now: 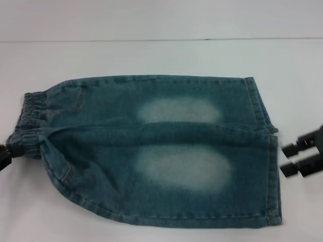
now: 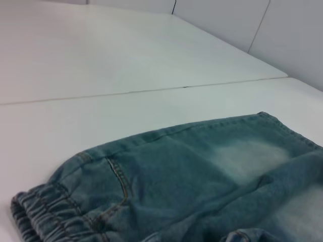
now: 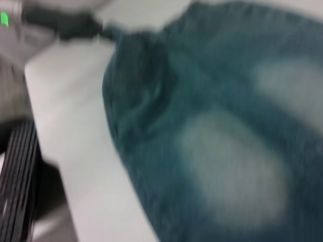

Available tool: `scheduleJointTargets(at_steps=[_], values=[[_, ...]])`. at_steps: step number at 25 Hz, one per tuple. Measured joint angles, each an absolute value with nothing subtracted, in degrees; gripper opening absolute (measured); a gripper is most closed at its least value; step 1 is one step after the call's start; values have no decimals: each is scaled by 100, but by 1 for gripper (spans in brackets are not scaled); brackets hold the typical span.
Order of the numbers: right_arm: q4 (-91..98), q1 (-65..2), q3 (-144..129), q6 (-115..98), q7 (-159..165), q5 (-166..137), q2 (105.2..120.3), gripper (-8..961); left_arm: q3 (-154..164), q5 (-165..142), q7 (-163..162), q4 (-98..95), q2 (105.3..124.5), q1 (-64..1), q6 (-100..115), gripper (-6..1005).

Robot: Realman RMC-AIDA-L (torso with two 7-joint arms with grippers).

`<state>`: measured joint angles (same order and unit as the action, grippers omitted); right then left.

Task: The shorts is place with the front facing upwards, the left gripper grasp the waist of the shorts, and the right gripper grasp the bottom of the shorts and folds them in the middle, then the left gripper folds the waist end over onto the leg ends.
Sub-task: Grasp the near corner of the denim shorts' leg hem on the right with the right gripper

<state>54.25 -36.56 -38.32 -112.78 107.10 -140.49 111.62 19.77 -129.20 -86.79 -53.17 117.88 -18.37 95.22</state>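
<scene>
Right gripper is sitting just off the bottom of the shorts, fingers pointed at the hem edge with a thin strip of white table between the tips and the denim. You can see the two black fingers stacked with a small gap between them, so it looks partly open and it's got nothing in it.

From that gripper, the shorts stretch away flat across the table toward the other arm, front side up, with two pale faded patches on the legs. Both leg hems line up right in front of your fingertips; the farther leg's hem corner is tucked in a bit compared to the nearer one.

Left gripper is way at the opposite end, at the near corner of the waist of the shorts, touching the ruched band. Only a sliver of it shows, but its fingers are closed and it actually has the band.

Plenty of bare table beyond the far edge of the denim and behind your gripper.
</scene>
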Motion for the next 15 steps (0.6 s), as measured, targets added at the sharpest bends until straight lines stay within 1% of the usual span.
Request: scheduleJointTargets(at_steps=[5,15], values=[[5371,-3824,-4072,-11355,10768,-14871,11202,677,1977,-12920,-8682,-5307,11799,-1862,9485,35],[5180,-3920,-4876,-11358,10912,-15216,11273,677,1980,-12921,-8695,-5295,11795,-1974,9453,40]])
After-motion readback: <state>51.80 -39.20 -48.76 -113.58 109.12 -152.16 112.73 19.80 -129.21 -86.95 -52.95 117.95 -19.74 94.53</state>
